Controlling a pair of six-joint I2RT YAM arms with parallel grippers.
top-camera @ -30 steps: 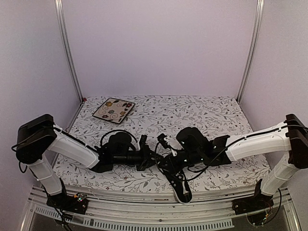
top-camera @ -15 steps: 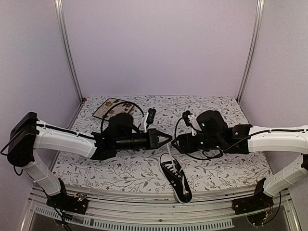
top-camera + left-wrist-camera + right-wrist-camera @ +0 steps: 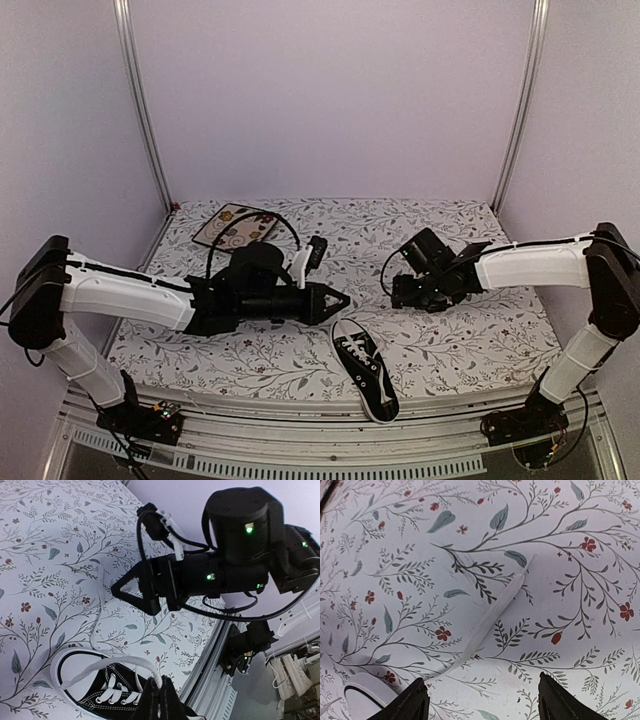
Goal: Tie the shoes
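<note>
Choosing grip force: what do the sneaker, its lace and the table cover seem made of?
The sneaker has a black upper like matte canvas and a white sole edge like smooth rubber. The lace looks like flat white woven fabric, lying limp. The table cover is floral-printed, probably cloth or vinyl; weave not visible.

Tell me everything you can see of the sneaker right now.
The sneaker is a black canvas low-top with white rubber sole edge and white laces, standing on its sole on the floral tablecloth near the front edge. It is untied: the left gripper pinches one lace end, the other trails flat across the cloth. The open right gripper holds nothing.
</note>
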